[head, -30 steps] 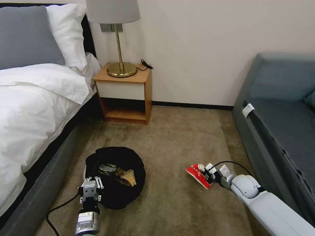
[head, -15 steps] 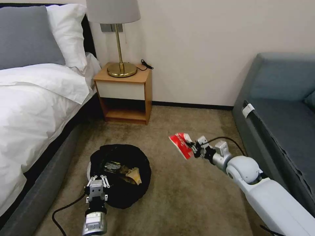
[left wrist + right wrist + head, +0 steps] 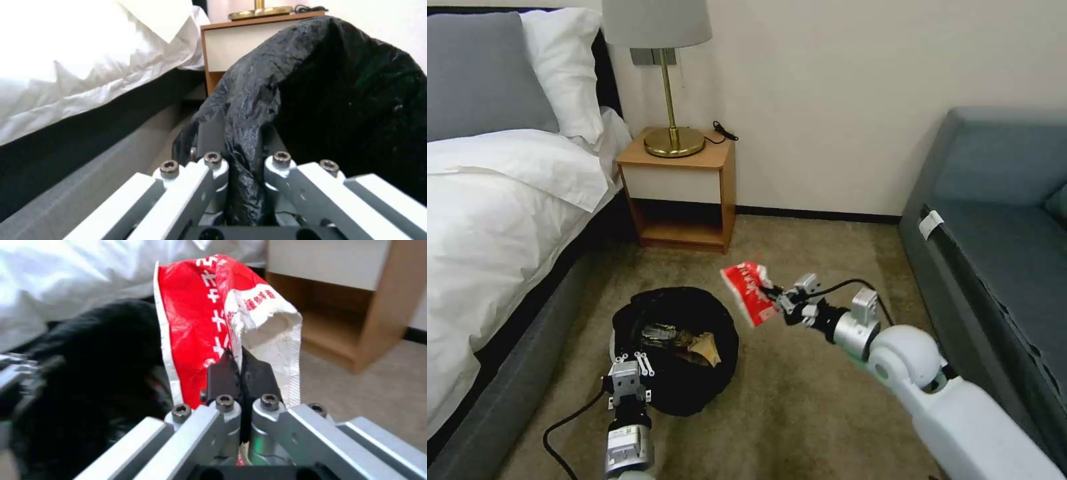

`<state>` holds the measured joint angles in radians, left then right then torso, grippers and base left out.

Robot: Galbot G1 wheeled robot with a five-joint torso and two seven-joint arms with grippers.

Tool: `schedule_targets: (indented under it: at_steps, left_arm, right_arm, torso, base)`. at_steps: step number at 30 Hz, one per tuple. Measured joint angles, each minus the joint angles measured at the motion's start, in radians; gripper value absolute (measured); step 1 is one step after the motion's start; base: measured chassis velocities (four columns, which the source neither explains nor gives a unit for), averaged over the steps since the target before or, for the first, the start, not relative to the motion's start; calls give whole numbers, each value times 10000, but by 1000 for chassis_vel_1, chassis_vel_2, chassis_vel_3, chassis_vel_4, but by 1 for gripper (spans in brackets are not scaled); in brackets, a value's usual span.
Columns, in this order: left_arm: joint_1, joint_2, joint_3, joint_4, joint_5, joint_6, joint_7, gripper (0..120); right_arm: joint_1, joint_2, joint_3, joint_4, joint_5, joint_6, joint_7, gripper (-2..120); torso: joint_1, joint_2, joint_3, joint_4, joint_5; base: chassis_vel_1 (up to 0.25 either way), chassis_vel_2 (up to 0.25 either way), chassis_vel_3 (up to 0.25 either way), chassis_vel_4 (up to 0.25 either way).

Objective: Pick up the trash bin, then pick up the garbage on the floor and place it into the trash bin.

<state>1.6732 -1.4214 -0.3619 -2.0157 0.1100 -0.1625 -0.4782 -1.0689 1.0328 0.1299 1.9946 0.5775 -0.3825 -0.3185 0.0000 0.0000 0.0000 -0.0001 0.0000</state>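
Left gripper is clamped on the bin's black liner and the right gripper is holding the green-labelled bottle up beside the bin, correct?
Not quite. The right gripper is shut on the red-and-white packet, not a bottle; the right wrist view shows its fingers pinching the packet's edge. The rest stands: the left gripper is clamped on the black liner of the trash bin, and the packet hangs beside the bin.

Head camera looks forward and down across the carpet (image 3: 800, 400) toward bed, nightstand (image 3: 684, 193) and sofa. The left wrist camera peers close along its gripper (image 3: 242, 160) at the bin (image 3: 338, 100); the right wrist camera, equally close, faces the same bin (image 3: 102, 350) and nightstand (image 3: 356, 306).
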Motion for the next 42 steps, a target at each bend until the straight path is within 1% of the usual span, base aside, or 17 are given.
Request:
schedule_targets:
  at_steps: [3, 5, 7, 15, 21, 26, 28, 29, 31, 32, 33, 34, 35, 36, 38, 39, 42]
  left_arm:
    - [46, -110, 15, -32, 2, 3, 27, 4]
    - [76, -253, 64, -2, 7, -31, 75, 4]
    - [95, -313, 91, 16, 10, -62, 82, 4]
    - [322, -490, 157, -92, 44, -192, 131, 4]
    - [670, -509, 48, -338, 49, -309, 138, 4]
    - [899, -516, -18, -449, 50, -408, 137, 4]
    - [1055, -536, -32, -498, 49, -490, 134, 4]
    - [1055, -536, -32, -498, 49, -490, 134, 4]
    - [1172, -568, -33, -548, 49, -547, 129, 4]
    - [1172, -568, -33, -548, 49, -547, 129, 4]
    - [1239, -587, -32, -579, 50, -576, 125, 4]
    - [1257, -593, -32, -593, 50, -582, 122, 4]
    - [1257, -593, -32, -593, 50, -582, 122, 4]
    - [1287, -603, -35, -628, 50, -588, 114, 4]
    - [1292, -625, -46, -666, 50, -589, 100, 4]
    - [1292, -625, -46, -666, 50, -589, 100, 4]
    - [1240, -665, -62, -714, 24, -589, 70, 4]
  right_arm:
    - [-129, 252, -152, 92, -49, 47, -52, 0]
    - [-232, 680, -428, 98, -193, 95, -91, 0]
    - [-271, 908, -583, 45, -280, 128, -110, 0]
    - [-284, 1687, -1296, -856, -859, 487, -165, 0]
    - [-274, 1938, -1638, -1391, -1323, 661, -65, 0]
    - [-342, 1960, -1718, -1563, -1690, 716, 24, 2]
    - [-439, 1944, -1770, -1649, -2046, 783, 38, 13]
    - [-439, 1944, -1770, -1649, -2046, 783, 38, 13]
    - [-573, 1945, -1767, -1693, -2319, 848, 99, 23]
    - [-573, 1945, -1767, -1693, -2319, 848, 99, 23]
    - [-667, 1937, -1731, -1688, -2482, 890, 138, 30]
    - [-699, 1926, -1718, -1674, -2517, 901, 145, 33]
    - [-699, 1926, -1718, -1674, -2517, 901, 145, 33]
    - [-766, 1891, -1664, -1557, -2553, 915, 162, 41]
    - [-817, 1869, -1510, -1344, -2546, 922, 185, 48]
    - [-817, 1869, -1510, -1344, -2546, 922, 185, 48]
    - [-846, 1882, -1083, -954, -2247, 924, 270, 62]
  torso:
    - [0, 0, 0, 0, 0]
    - [0, 0, 0, 1, -1]
    - [0, 0, 0, 1, -1]
    - [0, 0, 0, 1, -1]
    - [0, 0, 0, 2, -1]
    - [0, 0, 0, 1, -1]
    - [0, 0, 0, 1, 0]
    - [0, 0, 0, 1, 0]
    - [0, 0, 0, 0, 0]
    - [0, 0, 0, 0, 0]
    - [0, 0, 0, 1, 0]
    - [0, 0, 0, 1, 0]
    - [0, 0, 0, 1, 0]
    - [0, 0, 1, 1, 1]
    - [0, 0, 1, 1, 0]
    - [0, 0, 1, 1, 0]
    - [0, 0, 1, 1, 0]
  base:
    - [0, 0, 0, 0]
    - [0, 0, 0, 0]
    - [0, 0, 0, 0]
    - [0, 0, 0, 0]
    - [0, 0, 0, 0]
    - [0, 0, 0, 0]
    - [0, 0, 0, 0]
    - [0, 0, 0, 0]
    - [0, 0, 0, 0]
    - [0, 0, 0, 0]
    - [0, 0, 0, 0]
    - [0, 0, 0, 0]
    - [0, 0, 0, 0]
    - [0, 0, 0, 0]
    - [0, 0, 0, 0]
    - [0, 0, 0, 0]
    - [0, 0, 0, 0]
